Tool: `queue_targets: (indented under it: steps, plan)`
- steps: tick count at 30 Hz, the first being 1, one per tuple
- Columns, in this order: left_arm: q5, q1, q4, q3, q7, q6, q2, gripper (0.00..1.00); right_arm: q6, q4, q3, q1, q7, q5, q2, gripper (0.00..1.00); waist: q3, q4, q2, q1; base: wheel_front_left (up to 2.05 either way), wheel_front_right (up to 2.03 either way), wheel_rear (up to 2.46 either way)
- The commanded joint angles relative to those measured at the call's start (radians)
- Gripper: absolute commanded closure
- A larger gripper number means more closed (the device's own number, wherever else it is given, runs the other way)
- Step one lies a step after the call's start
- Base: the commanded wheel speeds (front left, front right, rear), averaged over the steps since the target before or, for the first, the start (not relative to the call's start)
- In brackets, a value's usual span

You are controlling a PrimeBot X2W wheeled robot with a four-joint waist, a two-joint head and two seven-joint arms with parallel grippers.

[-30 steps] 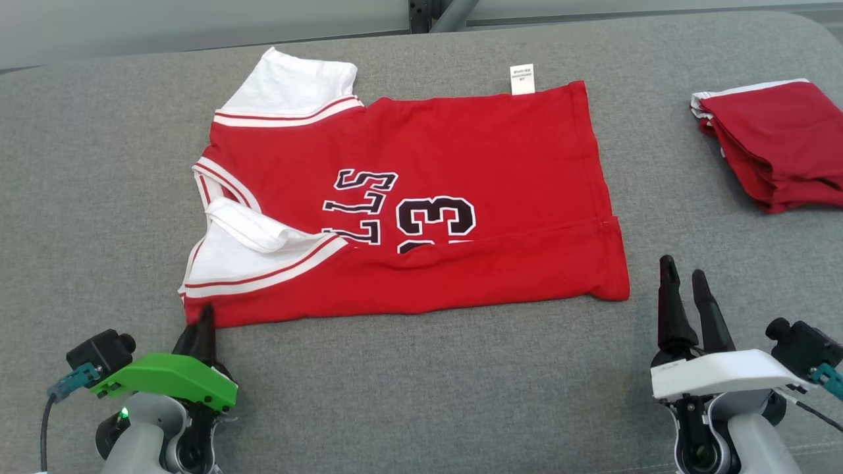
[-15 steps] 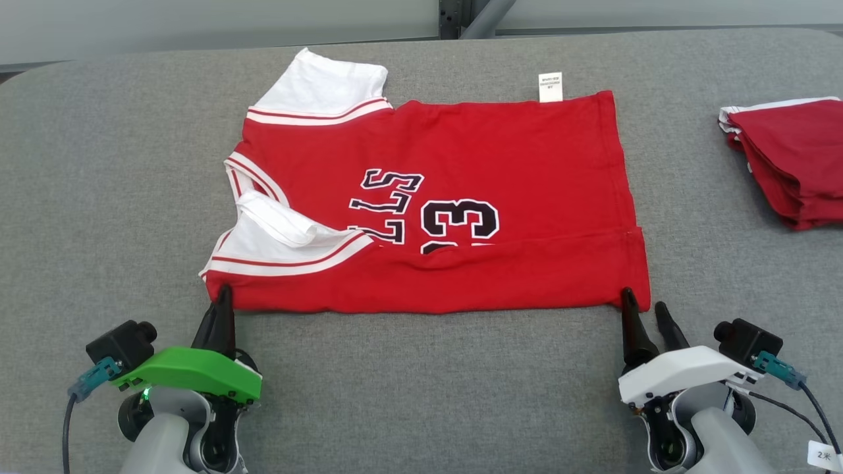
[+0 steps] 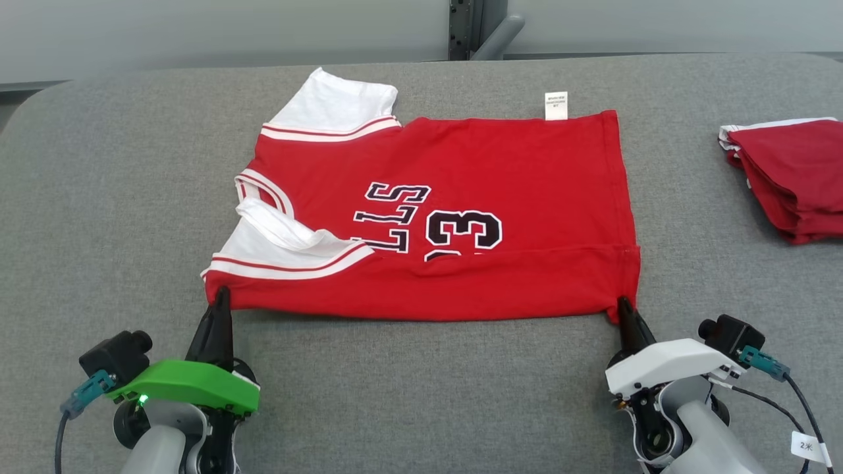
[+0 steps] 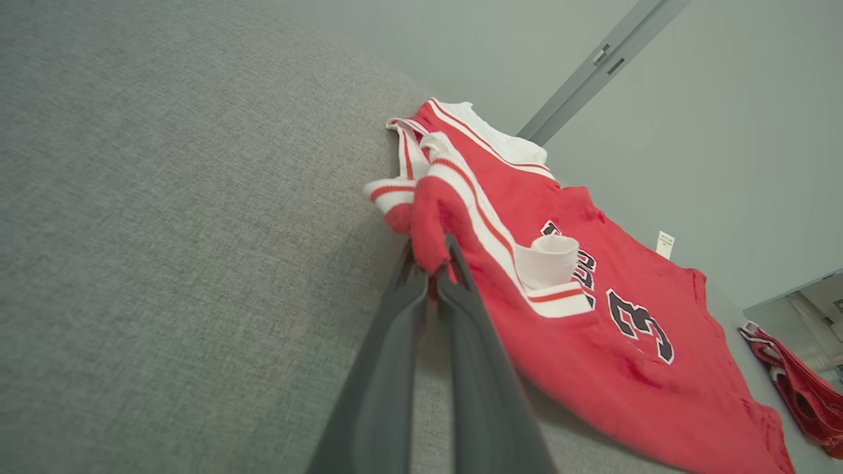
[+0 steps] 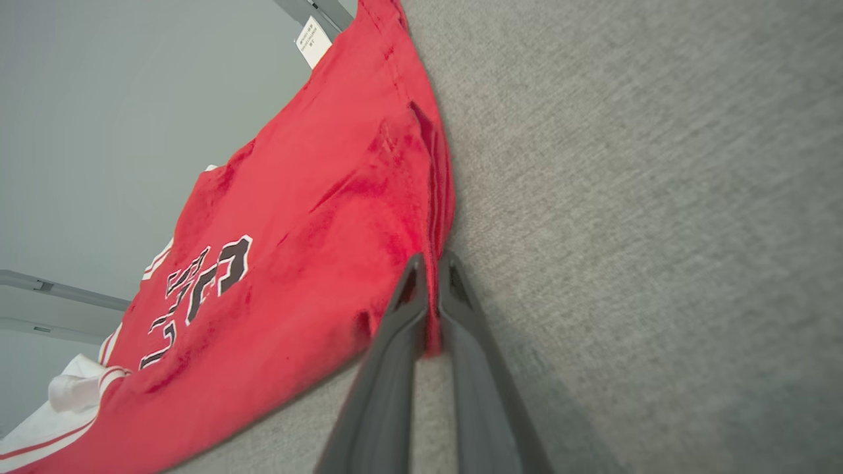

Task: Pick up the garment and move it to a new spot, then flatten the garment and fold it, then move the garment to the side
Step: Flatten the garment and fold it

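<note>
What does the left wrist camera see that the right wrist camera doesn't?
Left wrist view, not right: the left gripper pinching the red jersey at its shoulder-end corner, and a folded red garment off to the side. Right wrist view, not left: the right gripper pinching the jersey's hem corner. Both: the jersey with its black print, its white label and the grey table.

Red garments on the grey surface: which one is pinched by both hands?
The spread-out jersey with the number, gripped at its near corners by left hand and right hand; the folded garment lies apart.
</note>
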Motion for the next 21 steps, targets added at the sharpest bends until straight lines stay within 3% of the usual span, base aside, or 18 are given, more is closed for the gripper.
queue_targets:
  steps: [1,10,17,21]
  plan:
    - [0.010,0.017,-0.014,-0.001,-0.001,0.001,0.011,1.00,0.001,-0.009,0.005,0.028,0.006,0.007,0.011,1.00,-0.012,-0.004,0.0018,0.0000,0.00,0.00,0.00]
    - [0.009,0.149,-0.176,0.003,0.010,0.035,0.042,1.00,0.001,-0.192,-0.073,0.163,0.052,-0.050,-0.022,1.00,-0.054,-0.020,0.0018,0.0000,0.00,0.00,0.00]
    - [-0.013,0.332,-0.347,0.024,0.037,0.106,0.063,1.00,0.000,-0.391,-0.174,0.327,0.179,-0.146,-0.022,1.00,-0.063,-0.028,0.0018,0.0000,0.00,0.00,0.00]
    - [-0.025,0.398,-0.393,0.017,0.056,0.124,0.060,1.00,0.000,-0.474,-0.212,0.388,0.243,-0.185,-0.011,1.00,-0.060,-0.028,0.0018,0.0000,0.00,0.00,0.00]
